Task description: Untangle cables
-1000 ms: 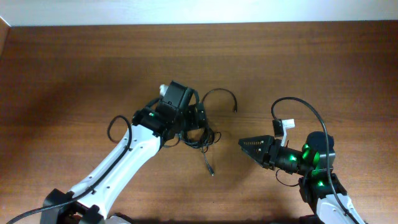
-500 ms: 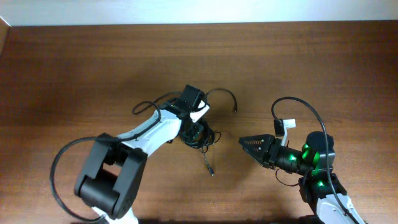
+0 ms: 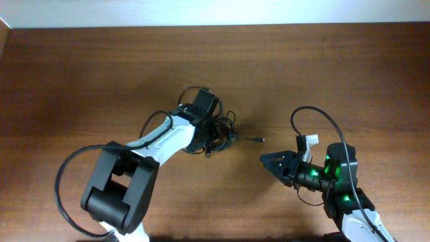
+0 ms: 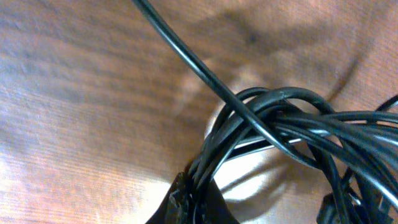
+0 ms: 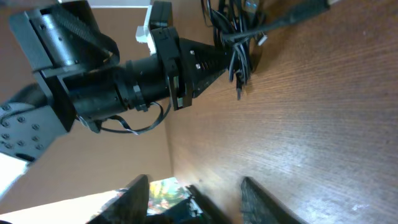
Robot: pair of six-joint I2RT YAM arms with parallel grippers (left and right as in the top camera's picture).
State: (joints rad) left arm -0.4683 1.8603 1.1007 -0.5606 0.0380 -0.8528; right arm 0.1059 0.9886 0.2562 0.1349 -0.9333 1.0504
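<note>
The cables (image 3: 222, 131) are thin black cords bunched in a tangle at the middle of the wooden table. One plug end (image 3: 259, 140) trails out to the right. My left gripper (image 3: 213, 136) reaches into the tangle from the lower left and is shut on several strands. In the left wrist view the cables (image 4: 280, 118) loop right above the closed left gripper (image 4: 198, 198). My right gripper (image 3: 267, 160) points left, a short way right of the plug end, open and holding nothing. In the right wrist view the right gripper (image 5: 198, 196) faces the cables (image 5: 239, 43), well short of them.
The left arm (image 3: 158, 144) runs from the lower left to the tangle. A thicker black cable (image 3: 322, 117) arches over the right arm. The table's back edge (image 3: 215, 27) meets a white wall. Bare wood lies all around the tangle.
My left gripper has gone from open to shut on the tangle. The bundle is drawn tighter, the loop at its upper right is gone, and a plug end now lies out to the right. The right jaws have narrowed.
</note>
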